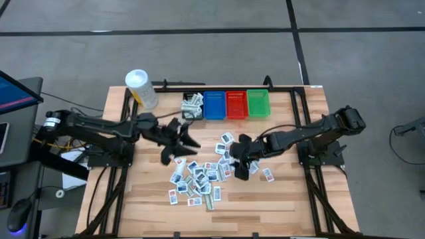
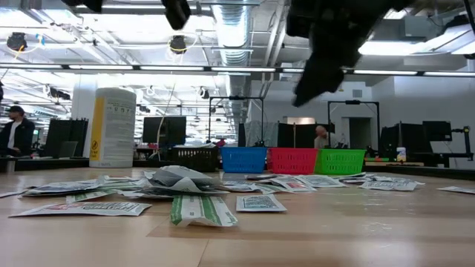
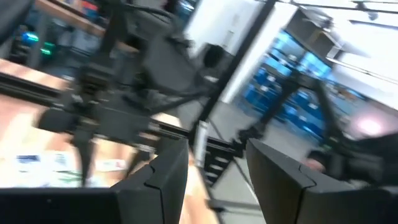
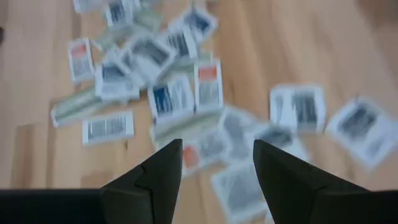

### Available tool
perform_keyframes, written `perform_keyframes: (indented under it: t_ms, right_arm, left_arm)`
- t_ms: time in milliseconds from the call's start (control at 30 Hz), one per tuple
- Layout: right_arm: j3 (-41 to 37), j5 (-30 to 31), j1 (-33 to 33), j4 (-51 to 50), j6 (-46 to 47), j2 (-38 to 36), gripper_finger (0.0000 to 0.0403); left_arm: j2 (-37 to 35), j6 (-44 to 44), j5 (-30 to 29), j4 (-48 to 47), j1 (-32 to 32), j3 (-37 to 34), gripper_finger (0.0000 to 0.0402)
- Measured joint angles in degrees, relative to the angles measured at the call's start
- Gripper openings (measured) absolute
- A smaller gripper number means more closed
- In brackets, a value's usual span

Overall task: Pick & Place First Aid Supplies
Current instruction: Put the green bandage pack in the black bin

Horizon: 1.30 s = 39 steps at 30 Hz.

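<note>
A: Where were the first aid packets?

B: Scattered mid-desk, w/ a loose heap toward the front-centre and a few strays off to the right side. From the low view they lay flat on the wood, one greenish strip nearest the camera. Some more sat in the black bin at the back.

A: And the left end effector?

B: Above the back-left edge of the heap, fingers apart w/ nothing between them. Its wrist cam looked off across the desk toward the room, too blurred to say more.

A: Right end effector?

B: Over the right part of the scatter, pointed down at the packets. Fingers spread, nothing held; the wrist view showed packets lying on the wood under and beyond the gap. The tips didn't touch any.

A: Bins?

B: Row at the back edge: black, then blue bin, red bin, green bin, side by side and touching. The blue, red and green ones showed no packets from above. White tub w/ yellow label stood upright left of the black bin, near the back-left corner.

A: Anyone around?

B: A person far off in the room at the left, another behind the bins, both well away from the desk.
</note>
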Motion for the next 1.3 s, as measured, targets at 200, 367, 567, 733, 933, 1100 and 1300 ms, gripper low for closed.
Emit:
perform_keyframes:
  t_ms: [200,367,567,733,933,1100,1300]
  right_arm:
    - [0.0,0.4,5.1,-6.8,17.5,0.0,0.0191]
    - [0.0,7.4,10.8,-8.6,33.8,0.0,0.0191]
    - [0.0,18.0,16.2,-16.5,57.1,-0.2,0.0191]
    - [0.0,18.6,16.5,-23.4,70.0,-0.1,0.0191]
    - [-1.3,18.0,13.7,-20.6,71.7,0.1,0.0191]
    - [-3.9,13.3,11.9,-19.2,73.1,3.9,0.0191]
    - [-4.5,11.0,10.5,-13.6,72.2,8.3,0.0191]
  left_arm:
    - [-2.1,-1.5,-1.0,-1.0,-9.0,0.0,0.0163]
    - [-2.1,-1.5,-4.2,-1.0,-15.6,0.0,0.0163]
    - [-2.1,-1.5,-7.1,-1.0,-21.6,0.0,0.0163]
    - [-2.1,-1.2,-10.8,-1.0,-26.5,0.0,0.0163]
    - [-2.1,-1.1,-11.8,-0.9,-29.9,0.0,0.0163]
    - [-3.0,1.3,-11.9,-1.1,-29.5,0.0,0.0163]
    - [-7.4,4.8,-12.5,-2.5,-25.5,0.0,0.0163]
